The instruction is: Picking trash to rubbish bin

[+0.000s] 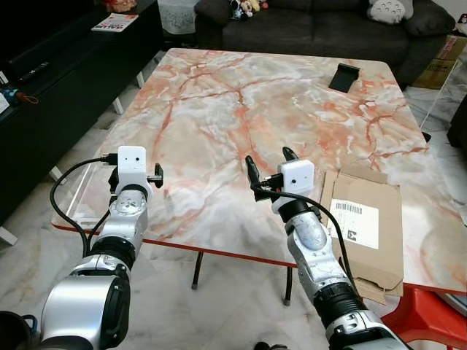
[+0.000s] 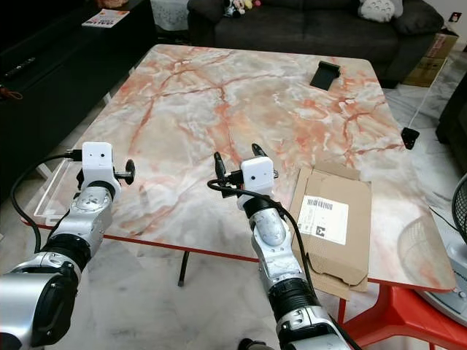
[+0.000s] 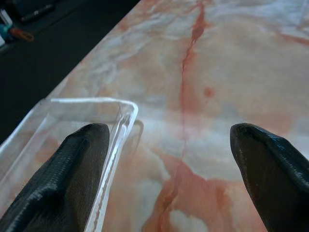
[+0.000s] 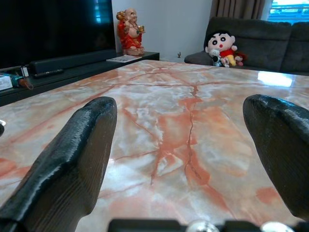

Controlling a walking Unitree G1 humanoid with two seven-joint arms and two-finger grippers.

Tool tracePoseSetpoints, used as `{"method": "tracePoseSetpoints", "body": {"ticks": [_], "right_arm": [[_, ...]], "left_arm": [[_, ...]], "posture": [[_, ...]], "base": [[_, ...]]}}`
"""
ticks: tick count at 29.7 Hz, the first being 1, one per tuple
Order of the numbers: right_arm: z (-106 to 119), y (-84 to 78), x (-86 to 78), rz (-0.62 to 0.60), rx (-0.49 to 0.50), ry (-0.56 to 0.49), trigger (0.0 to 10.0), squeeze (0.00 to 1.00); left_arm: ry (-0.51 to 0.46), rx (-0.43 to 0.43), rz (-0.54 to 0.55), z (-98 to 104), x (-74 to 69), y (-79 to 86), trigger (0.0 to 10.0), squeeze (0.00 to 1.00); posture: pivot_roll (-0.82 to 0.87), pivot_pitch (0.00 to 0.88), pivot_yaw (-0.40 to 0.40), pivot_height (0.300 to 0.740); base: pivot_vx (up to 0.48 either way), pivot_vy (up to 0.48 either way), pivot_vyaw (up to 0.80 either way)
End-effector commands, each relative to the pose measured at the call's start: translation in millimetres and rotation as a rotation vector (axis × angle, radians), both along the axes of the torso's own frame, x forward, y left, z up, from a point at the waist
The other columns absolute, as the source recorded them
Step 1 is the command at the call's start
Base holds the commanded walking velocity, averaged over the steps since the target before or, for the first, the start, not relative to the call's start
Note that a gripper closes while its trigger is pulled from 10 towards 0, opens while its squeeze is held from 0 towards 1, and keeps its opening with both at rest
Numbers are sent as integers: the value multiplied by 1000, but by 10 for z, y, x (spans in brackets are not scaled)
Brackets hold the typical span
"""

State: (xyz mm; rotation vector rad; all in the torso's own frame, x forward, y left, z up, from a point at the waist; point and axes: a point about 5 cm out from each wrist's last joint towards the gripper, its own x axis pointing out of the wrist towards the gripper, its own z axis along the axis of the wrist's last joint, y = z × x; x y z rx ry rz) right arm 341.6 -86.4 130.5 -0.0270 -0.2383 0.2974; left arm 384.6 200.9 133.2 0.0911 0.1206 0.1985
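Flattened cardboard box (image 1: 363, 222) lies on marble counter (image 1: 241, 109) at near right edge, overhanging slightly. Right end effector (image 1: 268, 166) hovers just left of it, fingers spread, holding nothing. Left end effector (image 3: 169, 159) over near left corner, fingers apart, above clear plastic tray (image 3: 72, 125). Black stand (image 1: 344, 76) far side.

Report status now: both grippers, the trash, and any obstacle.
Left gripper and right gripper open, empty, over marble table. Flattened cardboard box at right table edge, untouched. Nothing between right gripper and box.
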Motion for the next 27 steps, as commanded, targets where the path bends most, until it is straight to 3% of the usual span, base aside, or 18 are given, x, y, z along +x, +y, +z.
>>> {"method": "tracePoseSetpoints", "body": {"ticks": [1, 14, 20, 27], "right_arm": [[9, -11, -14, -1, 7, 0, 10000, 0], [9, 4, -21, 14, 1, 3, 10000, 0], [15, 26, -23, 21, 1, 3, 10000, 0], [14, -3, -34, 26, -16, -1, 10000, 0]], "left_arm": [[42, 10, 13, -60, -33, 94, 10000, 0], [73, 130, 74, -30, -98, 395, 10000, 0], [139, 133, 17, -160, -134, 352, 10000, 0], [174, 73, 22, -281, -183, 327, 10000, 0]], "posture": [[-108, 92, -18, 740], [-96, 97, -32, 740], [-101, 96, -35, 740], [-110, 101, -45, 740]], "base": [[0, 0, 0], [0, 0, 0], [0, 0, 0], [0, 0, 0]]}}
